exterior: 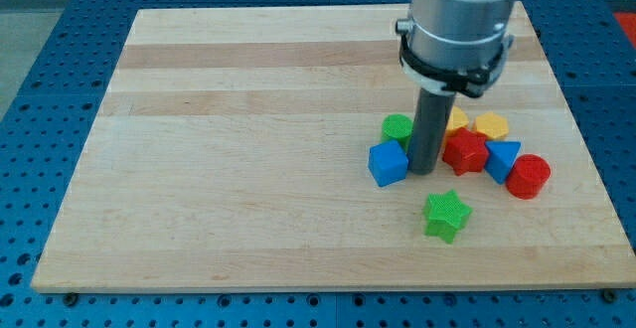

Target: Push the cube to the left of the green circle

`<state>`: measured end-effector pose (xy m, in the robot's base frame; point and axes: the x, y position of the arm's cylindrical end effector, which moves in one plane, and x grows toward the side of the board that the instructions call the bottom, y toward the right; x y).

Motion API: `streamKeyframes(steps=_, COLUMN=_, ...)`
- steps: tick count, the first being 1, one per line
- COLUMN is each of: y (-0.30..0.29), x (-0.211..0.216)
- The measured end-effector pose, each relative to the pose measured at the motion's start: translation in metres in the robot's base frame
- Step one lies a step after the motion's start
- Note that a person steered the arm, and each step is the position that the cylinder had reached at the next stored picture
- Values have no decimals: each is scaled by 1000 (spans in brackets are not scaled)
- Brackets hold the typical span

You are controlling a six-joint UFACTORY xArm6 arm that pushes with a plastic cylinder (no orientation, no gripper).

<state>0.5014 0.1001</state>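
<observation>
my tip point(423, 171) is down on the wooden board point(248, 169), plain rod, holding nothing, touching the right side of the blue cube point(388, 163). the cube sits just below the green circle point(397, 127), about touching it, a bit to its left. right of the rod: red star point(465, 152), blue triangle point(503, 157), red cylinder point(529, 176), packed close. two yellow blocks behind them, one point(456, 120) half hidden by the rod, the other point(491, 124) looks like a hexagon. green star point(446, 215) lies alone toward the view's bottom.
</observation>
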Motion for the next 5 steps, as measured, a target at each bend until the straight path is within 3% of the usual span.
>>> streamKeyframes(steps=1, y=-2, x=20)
streamKeyframes(steps=2, y=-55, x=14)
streamKeyframes(steps=3, y=-107, x=-21)
streamKeyframes(steps=5, y=-69, x=27)
